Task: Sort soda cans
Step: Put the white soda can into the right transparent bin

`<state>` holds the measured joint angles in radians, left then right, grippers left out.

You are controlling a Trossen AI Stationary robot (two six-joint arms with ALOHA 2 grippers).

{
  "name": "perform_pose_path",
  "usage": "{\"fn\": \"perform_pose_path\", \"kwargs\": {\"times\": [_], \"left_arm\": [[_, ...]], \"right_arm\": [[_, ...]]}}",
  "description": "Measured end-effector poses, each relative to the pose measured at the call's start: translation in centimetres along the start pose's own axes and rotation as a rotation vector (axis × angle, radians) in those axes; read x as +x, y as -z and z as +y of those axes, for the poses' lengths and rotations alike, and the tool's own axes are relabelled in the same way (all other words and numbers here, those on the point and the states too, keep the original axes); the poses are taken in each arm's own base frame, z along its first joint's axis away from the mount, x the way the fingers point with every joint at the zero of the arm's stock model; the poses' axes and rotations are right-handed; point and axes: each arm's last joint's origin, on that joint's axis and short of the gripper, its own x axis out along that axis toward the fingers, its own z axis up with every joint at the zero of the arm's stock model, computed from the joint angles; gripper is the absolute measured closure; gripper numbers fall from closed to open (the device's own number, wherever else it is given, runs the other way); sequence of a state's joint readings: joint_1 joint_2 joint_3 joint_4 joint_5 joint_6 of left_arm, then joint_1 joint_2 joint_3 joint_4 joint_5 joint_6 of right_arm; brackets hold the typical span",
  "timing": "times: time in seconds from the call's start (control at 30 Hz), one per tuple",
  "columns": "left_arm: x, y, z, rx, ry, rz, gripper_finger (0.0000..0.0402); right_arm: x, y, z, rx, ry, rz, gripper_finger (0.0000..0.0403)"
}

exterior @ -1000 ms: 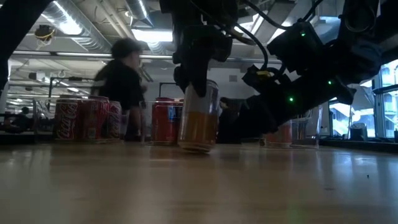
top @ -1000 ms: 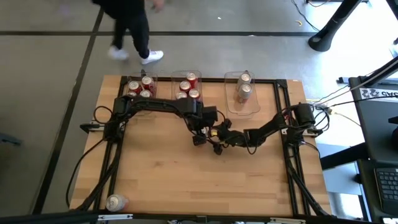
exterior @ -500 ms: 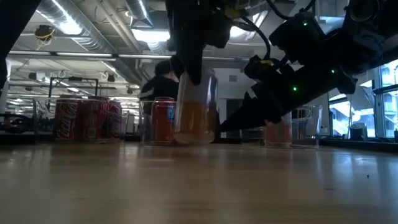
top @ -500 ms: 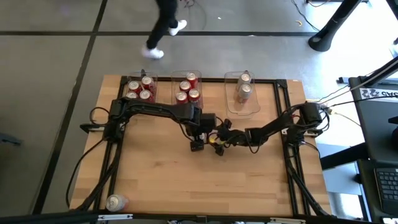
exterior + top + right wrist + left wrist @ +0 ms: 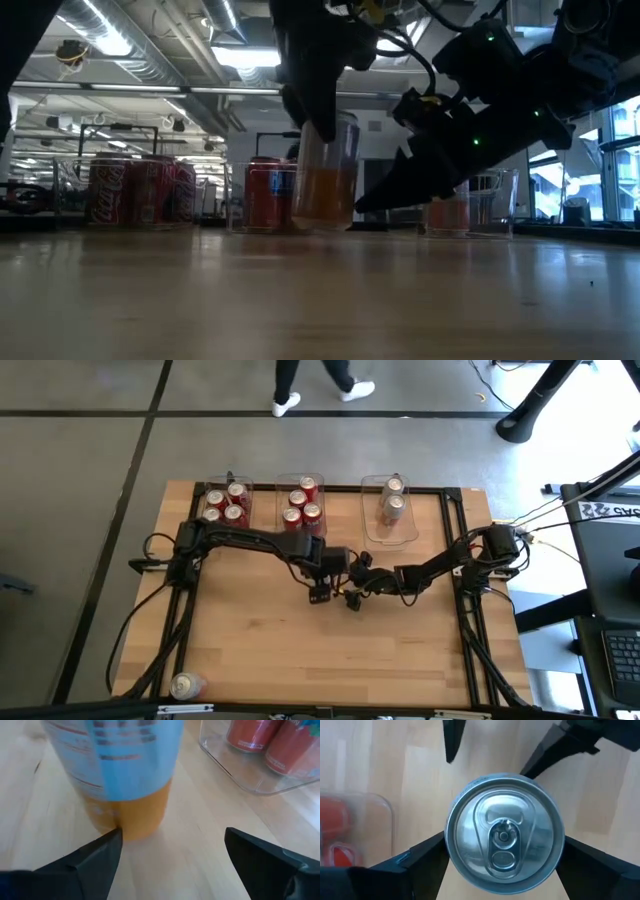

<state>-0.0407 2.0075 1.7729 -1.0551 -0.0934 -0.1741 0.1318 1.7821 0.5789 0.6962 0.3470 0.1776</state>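
A soda can with a silver top (image 5: 504,835) and a blue-and-orange body (image 5: 125,780) stands upright at the table's middle (image 5: 325,185). My left gripper (image 5: 328,568) is over it, shut on it. My right gripper (image 5: 352,582) is open and level beside the can's lower part, coming from the table's right; its two fingers also show beyond the can in the left wrist view. Whether the can's base rests on the table or hangs just above it, I cannot tell. Another silver can (image 5: 186,685) lies at the near left corner. My left gripper pinches the can's side wall just under the top rim (image 5: 451,851) between its two fingers (image 5: 415,862), coming from above and pointing down. The can sits upright in the hold. Of my right gripper, one fingertip (image 5: 114,839) stands at the can's orange base; whether it touches, I cannot tell.
Three clear bins stand along the far edge: the left (image 5: 226,506) and the middle (image 5: 301,502) hold red cans, the right (image 5: 390,510) holds two silver-topped cans. Bare wood stretches toward the near edge. A person walks on the floor beyond the far edge.
The can was upright in my left gripper a second ago and still stands upright. My right gripper has stayed close to the can's lower part. The person beyond the table has walked toward the right.
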Motion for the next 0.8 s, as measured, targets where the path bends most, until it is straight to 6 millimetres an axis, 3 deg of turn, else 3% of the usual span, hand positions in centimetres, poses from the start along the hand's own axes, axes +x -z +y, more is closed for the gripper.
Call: {"fn": "perform_pose_path", "kwargs": {"times": [0.17,0.3,0.5,0.7,0.8], "left_arm": [[0.5,0.4,-2.2,0.073,-0.057,-0.007,0.0084],[1.6,0.9,-3.3,0.102,-0.058,-0.035,0.0084],[2.1,1.4,-3.2,0.088,-0.062,-0.022,0.0084],[2.2,1.3,-3.2,0.156,-0.063,-0.028,0.0084],[2.2,1.3,-3.3,0.096,-0.063,-0.03,0.0084]], "right_arm": [[-0.5,0.4,0.2,-0.033,0.002,0.066,0.0052],[-2.0,0.0,1.0,-0.079,0.037,0.098,0.0052],[-4.2,-0.7,2.2,-0.133,0.108,0.081,0.0052],[-4.5,-0.8,2.5,-0.141,0.137,0.063,0.0052],[-4.5,-0.8,2.5,-0.143,0.139,0.068,0.0052]]}}
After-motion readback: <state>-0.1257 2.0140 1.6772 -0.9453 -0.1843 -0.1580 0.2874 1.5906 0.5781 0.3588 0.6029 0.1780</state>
